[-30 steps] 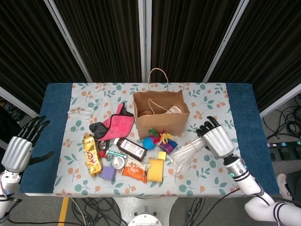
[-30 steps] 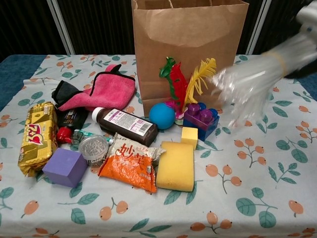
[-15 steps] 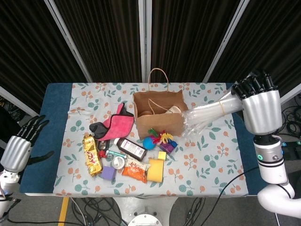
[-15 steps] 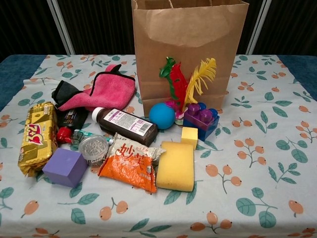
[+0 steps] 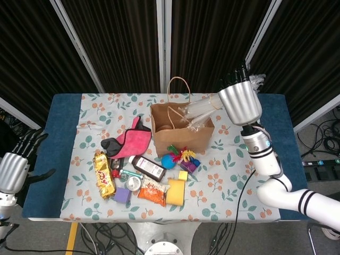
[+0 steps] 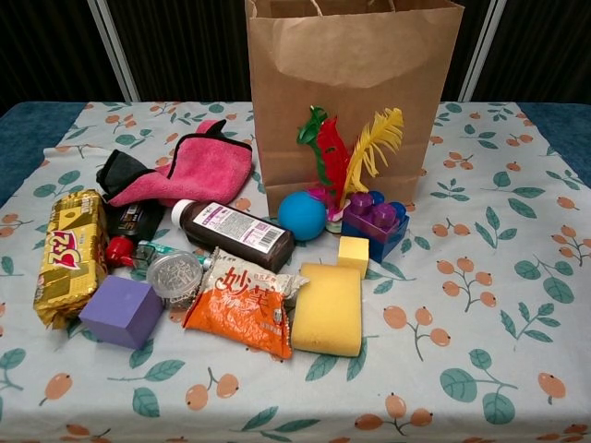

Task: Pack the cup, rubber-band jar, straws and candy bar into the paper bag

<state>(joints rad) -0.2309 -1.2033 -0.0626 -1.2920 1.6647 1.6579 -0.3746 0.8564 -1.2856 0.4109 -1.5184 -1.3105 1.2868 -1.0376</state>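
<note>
My right hand (image 5: 240, 101) hangs above the right rear corner of the brown paper bag (image 5: 182, 134) and grips a clear-wrapped bundle of straws (image 5: 197, 112). The bundle slants down to the left, its free end over the bag's mouth. A pale round thing (image 5: 197, 123) lies inside the bag. The gold candy bar (image 5: 103, 173) (image 6: 66, 254) lies at the table's front left. The small clear-lidded jar (image 5: 133, 183) (image 6: 174, 275) stands beside it. My left hand (image 5: 13, 170) is off the table's left edge, fingers apart and empty. The chest view shows neither hand.
In front of the bag (image 6: 351, 88) lie a pink cloth (image 6: 199, 166), a dark bottle (image 6: 235, 233), a blue ball (image 6: 302, 216), a feather toy (image 6: 346, 152), a purple brick (image 6: 374, 221), a yellow sponge (image 6: 328, 309), an orange snack pack (image 6: 242, 303) and a purple cube (image 6: 120, 309).
My right hand has risen and moved back, carrying the straws so their end is over the opening. My left hand has barely moved.
</note>
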